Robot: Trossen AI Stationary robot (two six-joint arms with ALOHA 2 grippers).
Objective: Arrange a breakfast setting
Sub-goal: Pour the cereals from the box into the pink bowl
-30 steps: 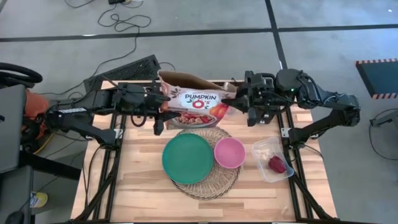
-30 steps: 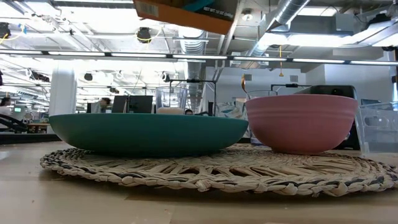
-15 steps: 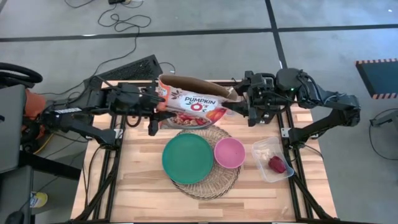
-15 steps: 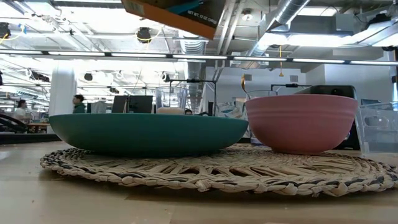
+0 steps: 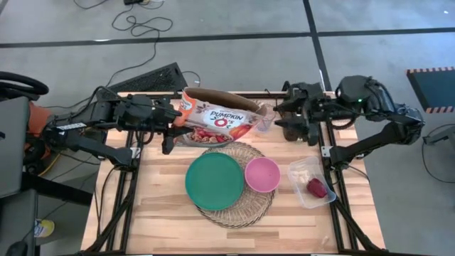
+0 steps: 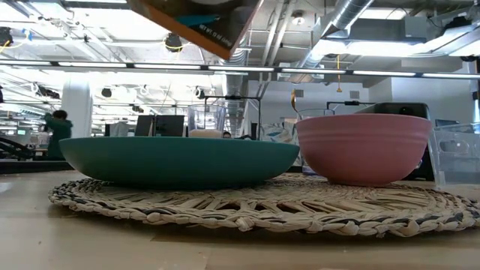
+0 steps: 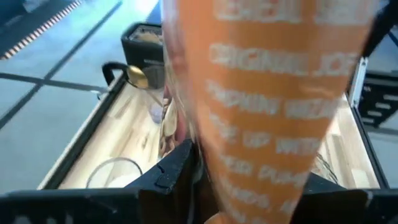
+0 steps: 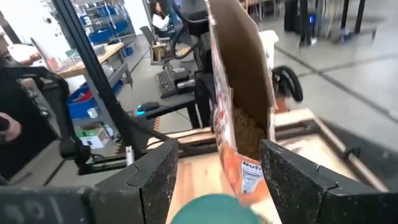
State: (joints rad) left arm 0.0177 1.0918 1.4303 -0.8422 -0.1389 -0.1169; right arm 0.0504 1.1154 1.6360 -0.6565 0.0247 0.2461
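Note:
The orange-white cereal box [image 5: 217, 117] hangs in the air over the table's far part, its open top toward the right. My left gripper [image 5: 178, 122] is shut on its left end. My right gripper [image 5: 286, 122] is open and empty, just right of the box's open top [image 8: 239, 93]. The teal plate [image 5: 215, 180] and the pink bowl [image 5: 262, 174] rest on the round straw mat [image 5: 245, 206]. A clear glass [image 5: 264, 122] stands on the table near the box's open end. The gold spoon [image 7: 138, 74] shows in the left wrist view. My left gripper pinches the box's closed end [image 7: 249, 186] between its two fingers [image 7: 177, 171], coming level from the table's left. The box is lifted clear of the table and tilted, with its printed face up and its open top pointing right.
A clear plastic tub [image 5: 323, 174] at the right holds the red fruit [image 5: 316, 188] and the bagel [image 5: 304, 169]. The black toaster [image 7: 143, 37] stands at the far right. A second glass [image 7: 115, 171] stands below the box. Bare wood lies at the near left [image 5: 156, 213].
My right gripper has let go of the box's open end and drawn back toward the table's right edge. My left gripper has shifted a little left with the box, which has tipped and turned further in the air.

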